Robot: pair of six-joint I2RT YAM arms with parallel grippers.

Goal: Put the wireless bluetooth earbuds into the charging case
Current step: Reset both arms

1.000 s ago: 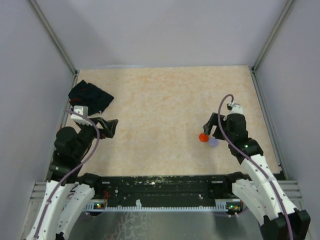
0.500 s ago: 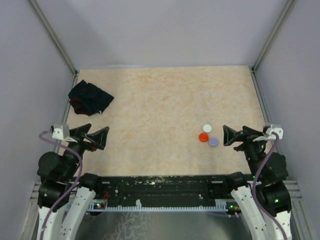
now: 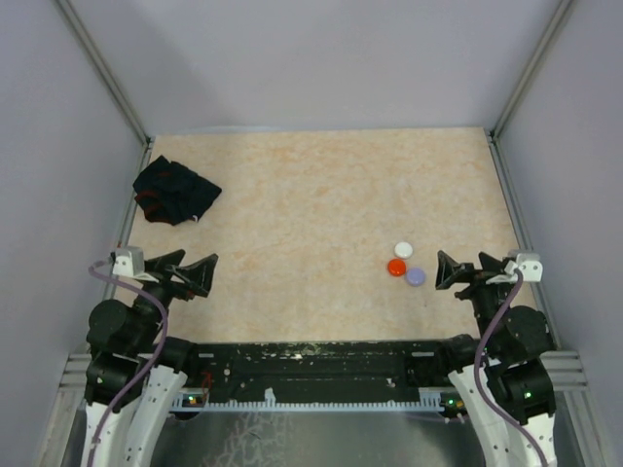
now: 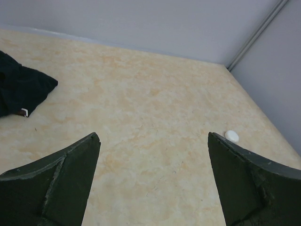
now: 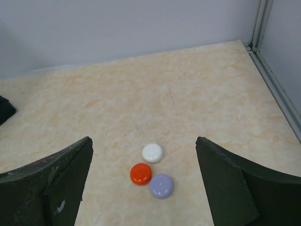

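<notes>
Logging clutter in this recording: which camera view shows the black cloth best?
Top external shows it best: the whole black cloth is in frame, crumpled and uncropped, with nothing covering it. The left wrist view shows only part of the cloth, cut off at the picture's left edge. The right wrist view catches just a dark sliver at its left edge.

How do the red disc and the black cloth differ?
The red disc is small, round, smooth; the black cloth is larger, crumpled. The red disc lies right, beside the white disc and purple disc; the black cloth lies alone, far left. Both rest on the table.
</notes>
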